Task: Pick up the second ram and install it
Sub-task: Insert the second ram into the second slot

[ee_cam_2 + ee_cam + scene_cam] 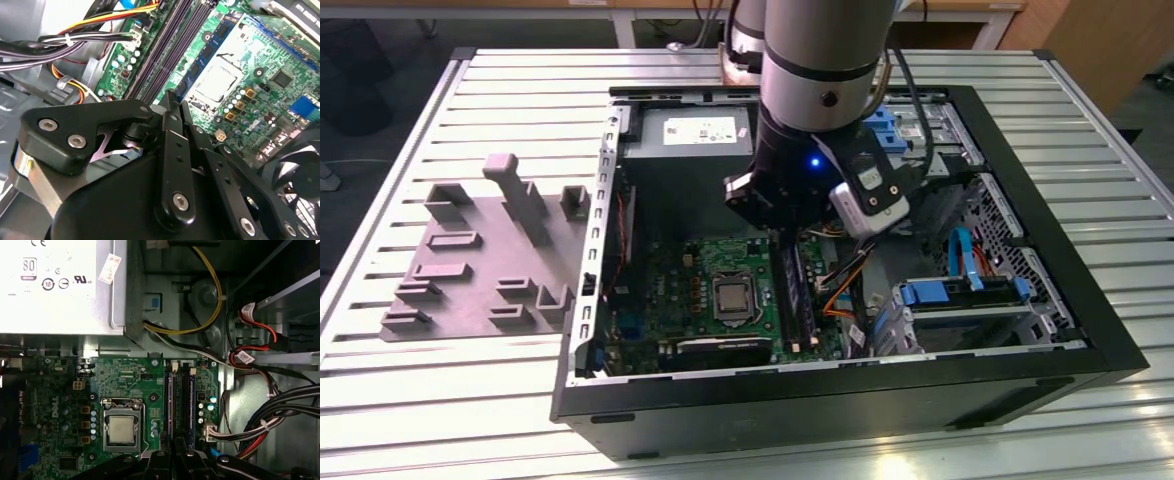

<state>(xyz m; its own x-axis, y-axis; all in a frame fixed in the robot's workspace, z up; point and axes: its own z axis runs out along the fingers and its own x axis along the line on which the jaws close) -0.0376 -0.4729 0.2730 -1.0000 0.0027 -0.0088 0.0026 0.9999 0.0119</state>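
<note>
My gripper (790,235) hangs low inside open computer case (1107,340), directly over motherboard (125,385) memory slots (181,405). Second ram (191,407) appears held above slot, upright. My fingers are nearly closed, gripping it.

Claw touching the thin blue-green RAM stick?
Yes: in the first wrist view the claw covers the near end of the thin blue-green RAM stick, gripping it.

Green motherboard (125,390); black claw (170,107); blue drive clips (961,292); grey ribbed table (400,380).
</note>
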